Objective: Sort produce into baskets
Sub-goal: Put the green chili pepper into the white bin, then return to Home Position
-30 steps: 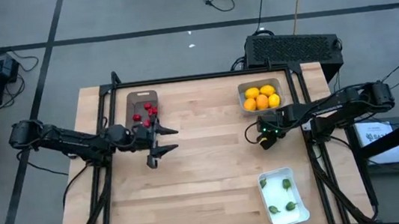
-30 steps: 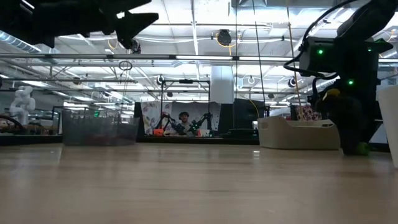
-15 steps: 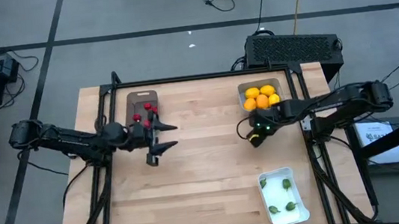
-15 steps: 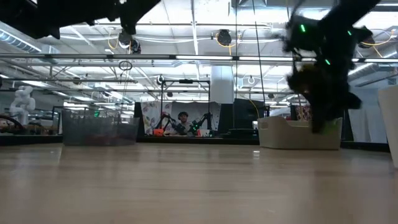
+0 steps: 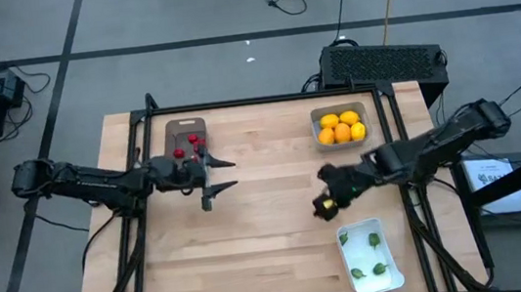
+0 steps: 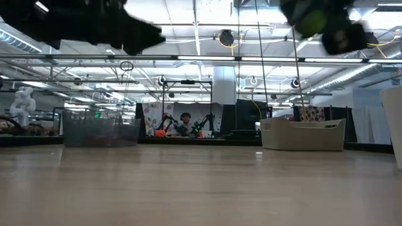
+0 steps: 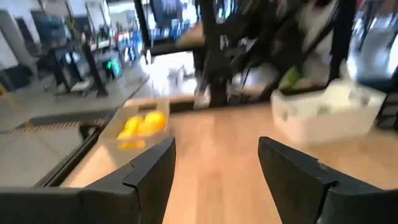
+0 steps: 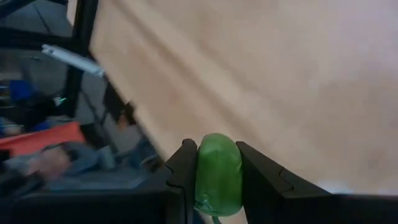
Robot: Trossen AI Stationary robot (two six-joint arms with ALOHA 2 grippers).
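1. No brand, label or writing can be read in any view.
2. The left gripper (image 5: 214, 184) hangs above the table (image 5: 261, 234) just in front of the brown-grey basket (image 5: 185, 133), which holds small red pieces (image 5: 183, 154). Its fingers (image 7: 152, 177) stand apart with nothing between them. It sits almost where it was a second ago, turned only slightly.
3. The light grey-blue basket (image 5: 340, 126) at the far right of the table holds the yellow and orange citrus (image 5: 341, 127), as before.
4. The right gripper (image 5: 326, 205) has moved: a second ago it was low beside the citrus basket; now it is raised over the wood just beyond the white basket (image 5: 371, 256). Its fingers (image 8: 186, 168) are pressed against both sides of a green piece (image 8: 217, 174).
5. The white basket at the near right holds more green pieces (image 5: 376, 241), unchanged.
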